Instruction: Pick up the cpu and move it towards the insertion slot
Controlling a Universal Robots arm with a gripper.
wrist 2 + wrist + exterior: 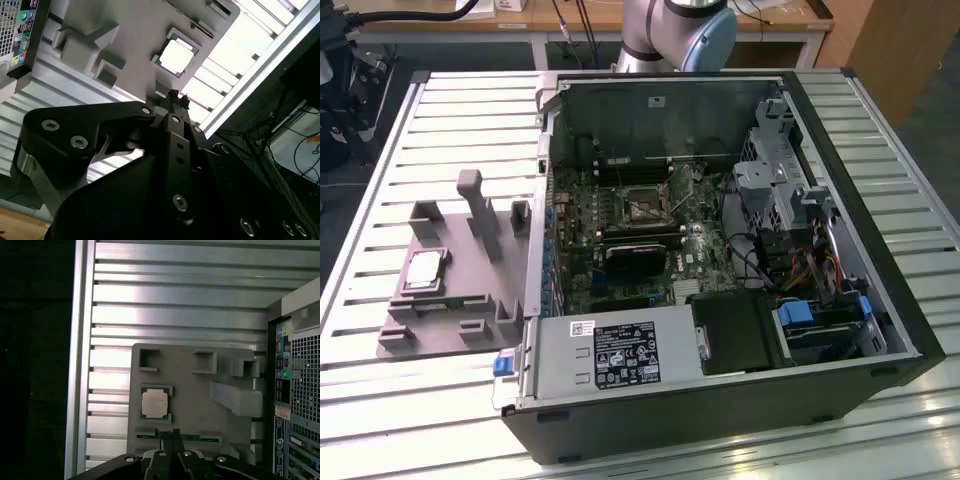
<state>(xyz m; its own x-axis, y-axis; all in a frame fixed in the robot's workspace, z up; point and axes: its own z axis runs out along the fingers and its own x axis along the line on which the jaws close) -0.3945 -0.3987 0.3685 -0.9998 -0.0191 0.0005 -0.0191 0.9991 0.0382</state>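
Holder: at the exterior view's left, a grey holder [470, 325] lies on the slatted metal table [380, 420], beside the open computer case [720, 410].
Cpu: the cpu [425, 270], a silvery square chip, sits flat in a pocket of the holder, not lifted. Being square, it has no long axis to line up with.
Insertion slot: the insertion slot [642, 206] is to the right of the chip and well apart from it, inside the case. It has a shiny frame and a dark centre.
Gripper: in the first wrist view the gripper [172, 433] has its black fingers drawn together, holding nothing.
Key relation: the chip [154, 403] lies ahead of the fingertips and slightly off their line, near but not touching.
Views: the exterior view sets chip and slot side by side. Both wrist views set the fingertips against the chip.
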